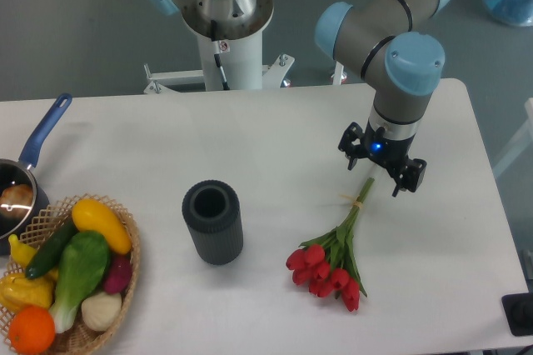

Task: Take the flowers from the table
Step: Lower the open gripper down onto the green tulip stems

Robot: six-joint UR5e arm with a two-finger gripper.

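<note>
Camera view from above and in front shows the small bunch of red tulips with green stems and a pale yellowish tie [336, 257] lying flat on the large white bench with rounded corners [275, 130], blooms toward the near edge and stem ends pointing up and away toward the arm. The black two-finger pincer [382, 176] hangs right over those stem ends, its fingers spread apart with nothing between them — still well above the stems, not touching them. By my reading, the approach is only partly made, while the lowering, the closing, the grip and the lift are all left to do; the flowers are not yet off the bench. Left of the bunch, well apart, stands a dark grey ribbed cylindrical cup [213, 222], upright and open-topped, with nothing visible inside. At the near left corner sits a round wicker basket [125, 276] heaped with toy vegetables — yellow, green, orange, purple and white pieces. Just beyond it a small saucepan with a blue handle [40, 140] shows at the frame edge, holding something pale brown that is too cropped to name.
</note>
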